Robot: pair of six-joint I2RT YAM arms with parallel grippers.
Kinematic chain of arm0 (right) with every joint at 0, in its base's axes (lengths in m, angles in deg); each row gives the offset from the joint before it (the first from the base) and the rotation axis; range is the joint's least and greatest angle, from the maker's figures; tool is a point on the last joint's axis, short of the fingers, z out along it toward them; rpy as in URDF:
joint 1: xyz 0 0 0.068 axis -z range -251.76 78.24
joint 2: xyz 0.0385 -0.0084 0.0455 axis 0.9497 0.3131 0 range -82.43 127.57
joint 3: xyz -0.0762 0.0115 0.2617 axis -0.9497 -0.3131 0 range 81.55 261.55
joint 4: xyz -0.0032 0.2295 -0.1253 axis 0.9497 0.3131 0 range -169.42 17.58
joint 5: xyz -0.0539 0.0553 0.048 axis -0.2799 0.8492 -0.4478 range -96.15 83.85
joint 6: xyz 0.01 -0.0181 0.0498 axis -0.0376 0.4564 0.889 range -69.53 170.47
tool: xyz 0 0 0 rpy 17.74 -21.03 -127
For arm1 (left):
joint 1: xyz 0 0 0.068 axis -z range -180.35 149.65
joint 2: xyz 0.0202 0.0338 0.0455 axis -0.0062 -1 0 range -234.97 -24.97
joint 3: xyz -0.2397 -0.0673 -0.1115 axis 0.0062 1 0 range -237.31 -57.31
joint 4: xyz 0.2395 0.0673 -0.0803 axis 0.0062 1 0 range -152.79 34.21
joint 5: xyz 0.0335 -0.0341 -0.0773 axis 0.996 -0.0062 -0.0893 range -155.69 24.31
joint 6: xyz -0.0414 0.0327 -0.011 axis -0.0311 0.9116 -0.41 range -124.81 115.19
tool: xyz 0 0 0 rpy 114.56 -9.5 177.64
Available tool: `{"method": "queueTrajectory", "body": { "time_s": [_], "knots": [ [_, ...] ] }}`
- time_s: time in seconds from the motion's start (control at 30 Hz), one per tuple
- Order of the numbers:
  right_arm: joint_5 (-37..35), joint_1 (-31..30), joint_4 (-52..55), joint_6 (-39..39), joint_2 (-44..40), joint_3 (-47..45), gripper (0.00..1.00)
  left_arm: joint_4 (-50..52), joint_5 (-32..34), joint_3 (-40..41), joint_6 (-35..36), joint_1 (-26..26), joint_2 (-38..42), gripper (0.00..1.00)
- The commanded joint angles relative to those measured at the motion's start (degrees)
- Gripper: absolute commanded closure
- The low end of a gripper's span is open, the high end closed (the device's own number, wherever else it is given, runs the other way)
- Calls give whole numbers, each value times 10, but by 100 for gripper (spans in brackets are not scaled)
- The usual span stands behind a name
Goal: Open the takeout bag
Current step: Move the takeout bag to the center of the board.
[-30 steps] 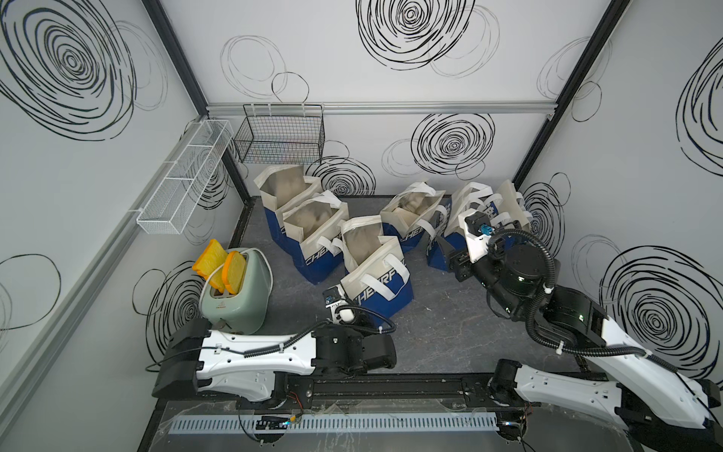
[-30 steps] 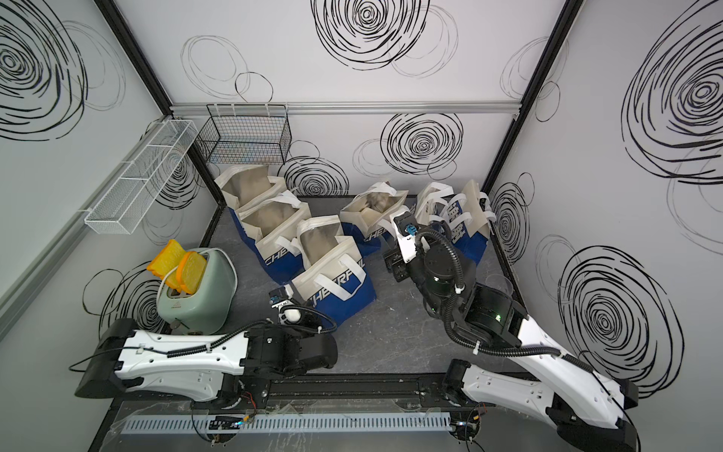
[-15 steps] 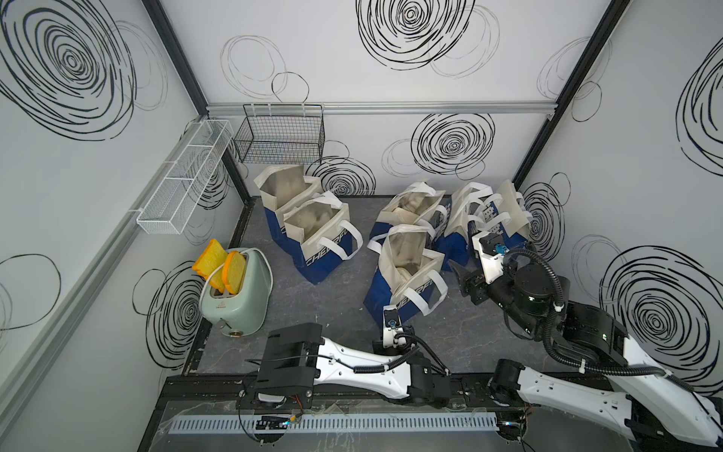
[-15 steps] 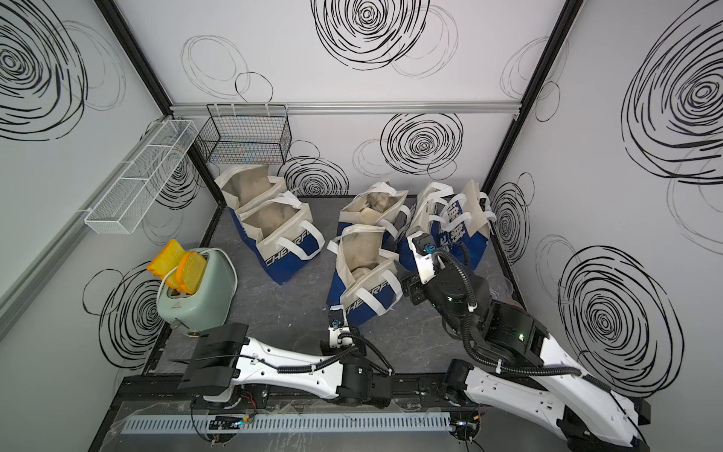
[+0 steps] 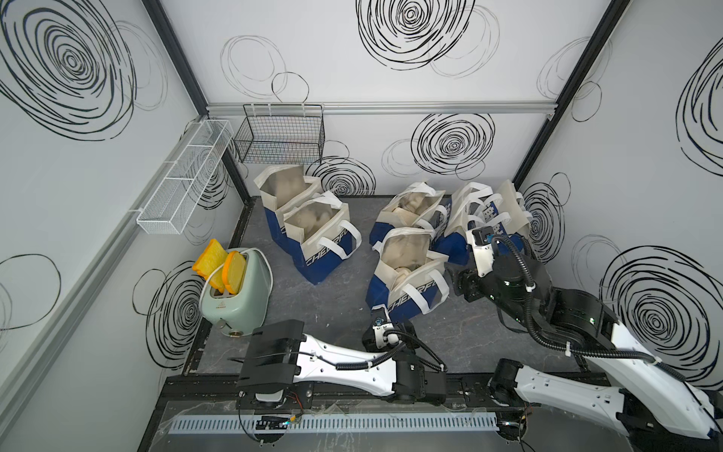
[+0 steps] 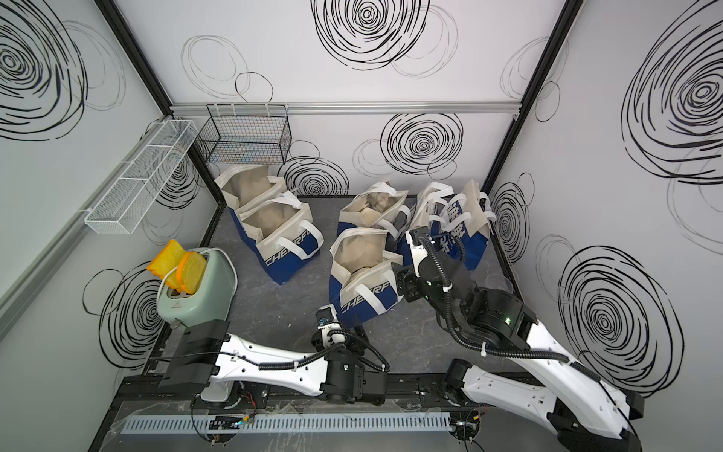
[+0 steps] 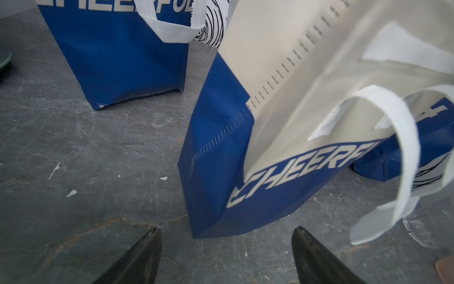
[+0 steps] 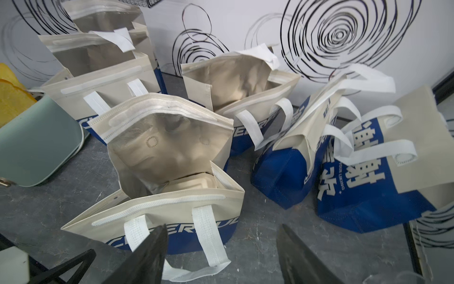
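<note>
Evidently, the opening step is judged to be all but finished, since the bag's mouth already gapes and nothing is held by either arm.

On the gray table, the takeout bag is found just right of the middle in both top views. It is set in front of the other bags, which are clustered toward the upper right, and well apart from two more at the upper left. The bag is stood upright on its blue base with its mouth turned upward. In a top view, the long axis of that mouth is seen to run from lower left to upper right. The printed face is turned toward the lower right of the frame, where the right arm is placed.

The left gripper is held low, just beside the bag's near blue corner. Its jaws are spread wide and nothing is held between them. The right gripper is likewise parted and nothing is clamped.

One white handle is draped beneath the right jaws in the wrist view; whether it is touched cannot be told. A pale container is glimpsed inside against the silver lining.

Next, a clean withdrawal of both arms is judged to be called for. The loose handles must not be snagged, or the light bag could be tipped or its mouth pulled shut.
</note>
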Motion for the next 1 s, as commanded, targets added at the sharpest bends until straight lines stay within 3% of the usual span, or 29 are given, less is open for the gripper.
{"method": "queueTrajectory", "body": {
  "time_s": [0.0,0.17,0.27,0.4,0.5,0.6,0.73,0.97],
  "knots": [
    [35,14,72,131,-7,-17,30,2,-21,21,-11,20,39,13],
    [104,32,72,255,-38,-106,36,-18,-54,73,44,55,114,13],
    [144,40,59,310,-30,-164,36,-97,-85,143,136,66,199,13],
    [231,80,-15,361,-27,-247,37,-247,-154,271,270,56,358,16],
    [290,130,-76,374,-9,-291,40,-310,-187,359,326,49,495,19],
    [332,176,-134,376,30,-317,40,-286,-201,396,354,38,613,22],
    [375,228,-236,389,77,-351,49,-211,-204,390,392,22,724,23],
    [389,243,-304,391,208,-334,55,-186,-248,381,459,-4,770,22]
  ]
}}
